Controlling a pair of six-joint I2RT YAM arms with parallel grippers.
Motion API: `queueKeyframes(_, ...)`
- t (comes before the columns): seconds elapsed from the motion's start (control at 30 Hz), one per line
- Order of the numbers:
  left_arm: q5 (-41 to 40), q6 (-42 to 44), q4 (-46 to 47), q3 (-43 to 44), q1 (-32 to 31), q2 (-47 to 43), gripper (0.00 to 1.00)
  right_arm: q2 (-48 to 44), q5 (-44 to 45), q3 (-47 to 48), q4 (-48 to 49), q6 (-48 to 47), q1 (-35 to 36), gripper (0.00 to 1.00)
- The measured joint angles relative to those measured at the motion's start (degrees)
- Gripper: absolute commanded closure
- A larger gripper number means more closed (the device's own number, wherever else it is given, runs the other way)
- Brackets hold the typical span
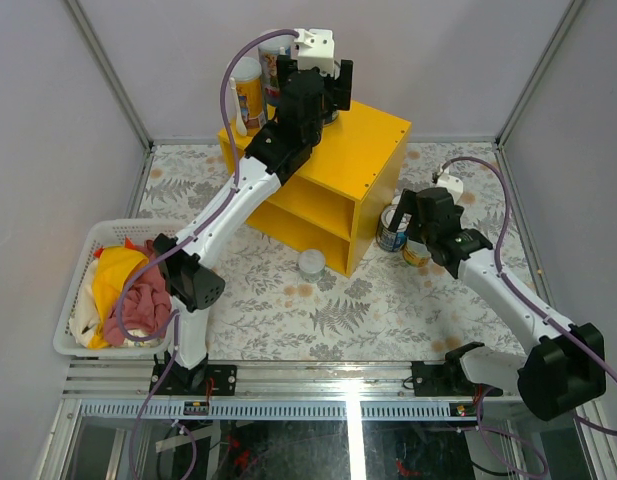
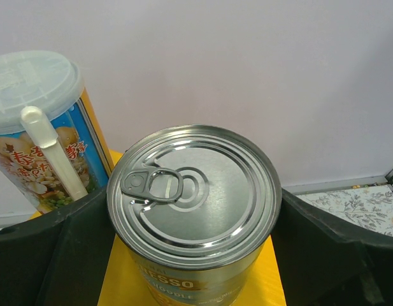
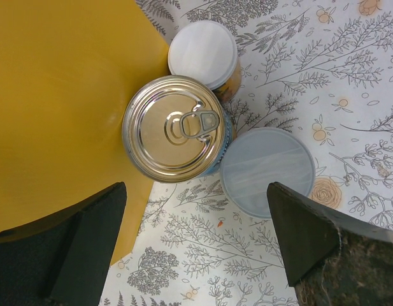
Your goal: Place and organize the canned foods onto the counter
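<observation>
My left gripper [image 1: 322, 104] is over the back left of the yellow counter [image 1: 373, 140]. In the left wrist view its jaws [image 2: 193, 210] are open on both sides of a steel pull-tab can [image 2: 196, 191] that stands on the counter top [image 2: 267, 268]. A yellow tube with a pale lid [image 2: 37, 127] stands beside it, and two tubes [image 1: 250, 95] show there from above. My right gripper [image 1: 416, 236] is open and empty over the table, just short of three cans: a steel pull-tab can [image 3: 174, 127], a white-lidded can [image 3: 202, 54] and a pale-lidded can [image 3: 267, 172]. Another pale-lidded can [image 1: 311, 263] stands before the counter.
A white laundry basket [image 1: 76, 300] with clothes sits at the left of the table. The counter's side wall [image 3: 56, 95] is close to the left of the right gripper. The cell's walls close the table in at the back and sides.
</observation>
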Motion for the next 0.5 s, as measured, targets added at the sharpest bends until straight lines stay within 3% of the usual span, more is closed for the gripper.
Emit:
queueKeyframes(0.37,0.26,-0.09,0.79,-0.72,-0.42,-0.33,0.09,2.82,-1.22,0.0,1.81,-0.48,-0.59,0.0)
queueKeyframes(0.43,0.26,-0.17,1.14,-0.87,-0.48,-0.42,0.0,2.93,-1.44,0.0,1.86,-0.48,-0.68,0.01)
queueKeyframes(0.5,0.26,-0.24,1.53,-1.09,-0.63,-0.57,0.0,2.93,-1.49,0.0,1.92,-0.48,-0.7,0.0)
